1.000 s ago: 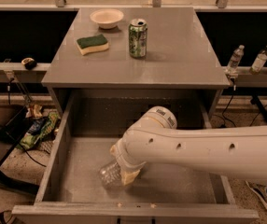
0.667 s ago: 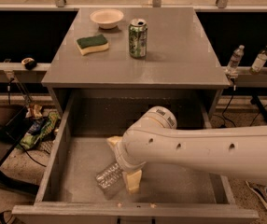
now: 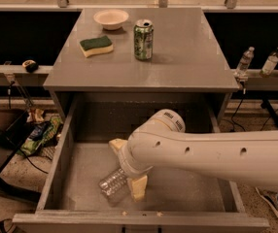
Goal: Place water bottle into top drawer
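The gripper (image 3: 127, 167) is down inside the top drawer (image 3: 202, 221), jaws spread wide. The water bottle (image 3: 112, 182) lies on its side between them, close to the drawer's front panel and left of the drawer's middle. It looks settled on the drawer floor, so I'd lift straight up with the jaws kept apart, so that neither 1 drags it along. The bottle is clear, ribbed plastic, and its cap end is hidden under the gripper.
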You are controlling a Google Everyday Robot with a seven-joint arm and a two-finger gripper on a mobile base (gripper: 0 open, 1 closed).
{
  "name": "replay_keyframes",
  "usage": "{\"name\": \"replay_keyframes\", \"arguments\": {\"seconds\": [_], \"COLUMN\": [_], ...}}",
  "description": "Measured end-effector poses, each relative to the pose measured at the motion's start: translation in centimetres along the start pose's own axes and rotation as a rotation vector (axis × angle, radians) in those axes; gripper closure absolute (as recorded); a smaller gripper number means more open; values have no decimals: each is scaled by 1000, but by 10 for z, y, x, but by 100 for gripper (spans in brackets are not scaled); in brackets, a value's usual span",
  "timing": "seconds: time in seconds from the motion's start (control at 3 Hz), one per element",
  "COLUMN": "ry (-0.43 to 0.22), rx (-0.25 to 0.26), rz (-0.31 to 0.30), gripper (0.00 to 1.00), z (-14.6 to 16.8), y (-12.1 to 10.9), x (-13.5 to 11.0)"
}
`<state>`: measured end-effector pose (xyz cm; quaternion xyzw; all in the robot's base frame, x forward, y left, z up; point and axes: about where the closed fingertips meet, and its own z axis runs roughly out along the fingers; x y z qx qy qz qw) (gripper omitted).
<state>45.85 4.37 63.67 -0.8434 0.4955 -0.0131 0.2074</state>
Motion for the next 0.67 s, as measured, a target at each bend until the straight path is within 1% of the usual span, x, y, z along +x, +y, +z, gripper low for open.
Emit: {"name": "replay_keyframes", "arguments": {"seconds": [0.33,0.67], "ry": [-10,-39], "rx": [38,81], "rz": [-6,-15], "gripper": [0,0], "z": [-56,-144], "y": [-23,-50], "x": [-1,0]}}
